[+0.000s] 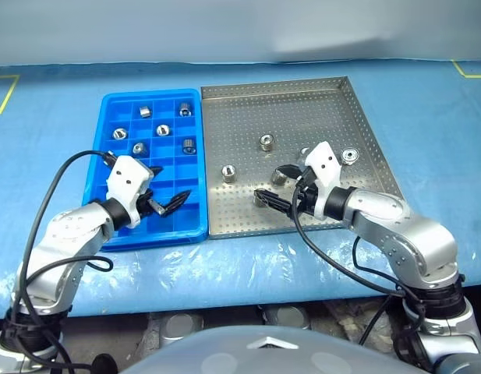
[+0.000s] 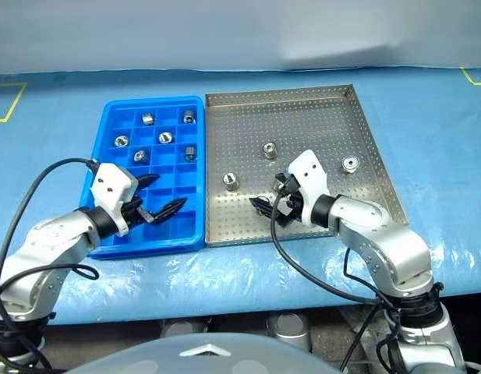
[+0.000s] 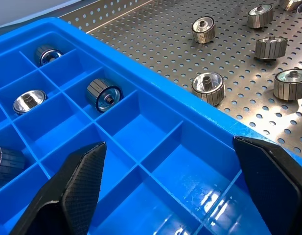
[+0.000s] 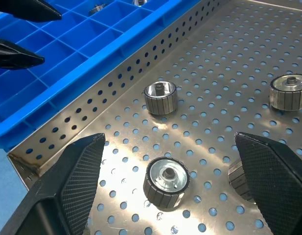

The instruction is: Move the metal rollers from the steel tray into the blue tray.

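Right end effector (image 4: 165, 196): fingers spread, empty, low over the steel tray (image 1: 349, 101), one of the metal rollers (image 4: 166, 180) between them.
Left end effector (image 1: 168, 204): spread, empty, above bare near compartments of the blue tray (image 1: 107, 117).
Edges: trays touch along one rim.
Hidden: one roller (image 4: 237, 177) partly behind a right finger.

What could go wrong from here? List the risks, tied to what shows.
1. One metal roller lies between the open right pincer fingers, a second partly behind one finger; closing could nudge the second one instead of gripping one cleanly.
2. The right pincer works near the steel tray rim beside the blue tray; a low carry might clip that rim.
3. The left pincer hangs open over the blue tray, so the arms could crowd each other at drop-off.
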Controlling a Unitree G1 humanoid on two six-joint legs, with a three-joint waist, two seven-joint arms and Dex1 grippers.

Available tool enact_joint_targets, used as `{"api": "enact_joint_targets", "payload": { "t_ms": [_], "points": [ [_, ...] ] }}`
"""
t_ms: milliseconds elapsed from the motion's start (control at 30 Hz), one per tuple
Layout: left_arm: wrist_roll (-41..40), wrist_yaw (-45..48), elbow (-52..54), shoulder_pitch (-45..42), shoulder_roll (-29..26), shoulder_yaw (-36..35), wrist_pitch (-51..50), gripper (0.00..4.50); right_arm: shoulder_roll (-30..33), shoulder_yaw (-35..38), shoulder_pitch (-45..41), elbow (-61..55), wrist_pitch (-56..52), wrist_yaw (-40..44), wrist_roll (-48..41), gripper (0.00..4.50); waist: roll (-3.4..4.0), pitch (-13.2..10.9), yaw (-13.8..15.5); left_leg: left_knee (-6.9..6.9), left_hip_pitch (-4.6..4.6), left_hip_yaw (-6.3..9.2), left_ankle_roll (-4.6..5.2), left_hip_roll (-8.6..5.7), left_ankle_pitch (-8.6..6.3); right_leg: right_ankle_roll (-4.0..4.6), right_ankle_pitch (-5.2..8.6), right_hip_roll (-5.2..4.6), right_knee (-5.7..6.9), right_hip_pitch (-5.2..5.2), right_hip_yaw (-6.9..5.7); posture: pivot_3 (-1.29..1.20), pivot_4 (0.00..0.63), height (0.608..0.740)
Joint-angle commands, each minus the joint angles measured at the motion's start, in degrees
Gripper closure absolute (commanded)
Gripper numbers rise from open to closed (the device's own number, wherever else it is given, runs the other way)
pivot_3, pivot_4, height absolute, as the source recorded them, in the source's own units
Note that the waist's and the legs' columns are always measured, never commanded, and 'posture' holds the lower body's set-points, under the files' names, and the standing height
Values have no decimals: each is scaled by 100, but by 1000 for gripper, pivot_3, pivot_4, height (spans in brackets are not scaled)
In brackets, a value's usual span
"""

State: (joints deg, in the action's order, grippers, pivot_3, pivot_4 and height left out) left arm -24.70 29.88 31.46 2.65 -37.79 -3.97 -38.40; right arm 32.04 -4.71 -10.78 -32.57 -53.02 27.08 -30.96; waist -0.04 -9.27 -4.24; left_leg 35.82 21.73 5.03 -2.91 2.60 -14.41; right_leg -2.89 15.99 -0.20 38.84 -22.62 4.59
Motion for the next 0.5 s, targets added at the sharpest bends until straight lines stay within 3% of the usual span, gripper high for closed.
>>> {"api": "enact_joint_targets", "payload": {
  "t_ms": [33,500],
  "points": [
    [28,25,47,3,22,-140,100,0,38,8,4,-203,162,-6,119,21,0,0,-2,0,0,0,0,0,0,0,0,0,0,0,0,-52,150,740],
    [-12,54,48,31,10,-160,52,0,19,-35,40,-199,209,89,320,21,0,0,-5,1,0,0,0,0,0,2,-1,0,0,0,0,-50,150,740]
  ]
}}
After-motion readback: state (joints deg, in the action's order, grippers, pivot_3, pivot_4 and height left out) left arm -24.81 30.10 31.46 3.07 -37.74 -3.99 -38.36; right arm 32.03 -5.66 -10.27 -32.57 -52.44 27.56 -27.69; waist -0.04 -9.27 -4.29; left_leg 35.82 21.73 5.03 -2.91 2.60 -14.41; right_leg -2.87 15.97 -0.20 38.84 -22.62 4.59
